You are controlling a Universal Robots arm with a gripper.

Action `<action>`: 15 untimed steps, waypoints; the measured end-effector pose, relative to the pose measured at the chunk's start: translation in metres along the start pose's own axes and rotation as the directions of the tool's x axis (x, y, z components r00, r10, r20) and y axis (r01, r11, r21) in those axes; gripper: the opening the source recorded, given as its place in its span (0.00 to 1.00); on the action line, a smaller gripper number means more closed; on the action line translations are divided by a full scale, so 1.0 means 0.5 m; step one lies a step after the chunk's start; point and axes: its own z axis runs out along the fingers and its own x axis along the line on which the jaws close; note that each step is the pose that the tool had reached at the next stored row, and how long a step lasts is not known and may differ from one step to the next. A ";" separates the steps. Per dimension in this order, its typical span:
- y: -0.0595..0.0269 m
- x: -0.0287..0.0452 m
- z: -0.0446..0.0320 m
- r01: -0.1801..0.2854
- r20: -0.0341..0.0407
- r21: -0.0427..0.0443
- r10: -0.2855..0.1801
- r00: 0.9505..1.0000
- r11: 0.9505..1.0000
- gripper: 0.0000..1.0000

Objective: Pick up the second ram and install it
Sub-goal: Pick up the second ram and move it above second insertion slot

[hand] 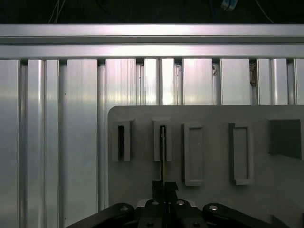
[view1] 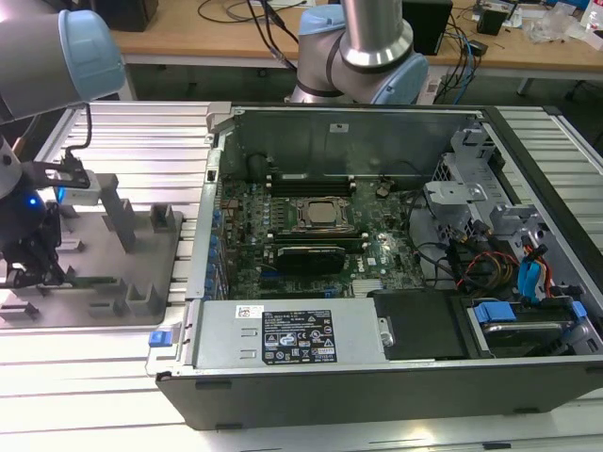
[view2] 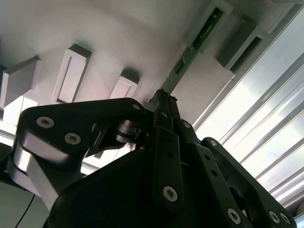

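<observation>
The black, bolted metal claw [view2: 164, 100] is clamped together on the near end of the second ram [view2: 199, 38], a thin, flat green board standing on edge. In the second wrist view, the ram's far end sits in a pale slotted block [view2: 227, 10]. In the first wrist view it shows as 1 dark sliver running from a slotted block to the fingertips. The blocks rise from a matte grey fixture plate [hand: 216, 152] lying on the ribbed, shiny aluminium worktop [hand: 57, 142]. On the exterior view's right, well apart, lies an open computer case [view1: 377, 377] with its motherboard [view1: 377, 254] exposed.
</observation>
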 end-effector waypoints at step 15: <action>0.003 -0.001 -0.085 0.000 0.000 0.000 0.000 1.000 1.000 0.09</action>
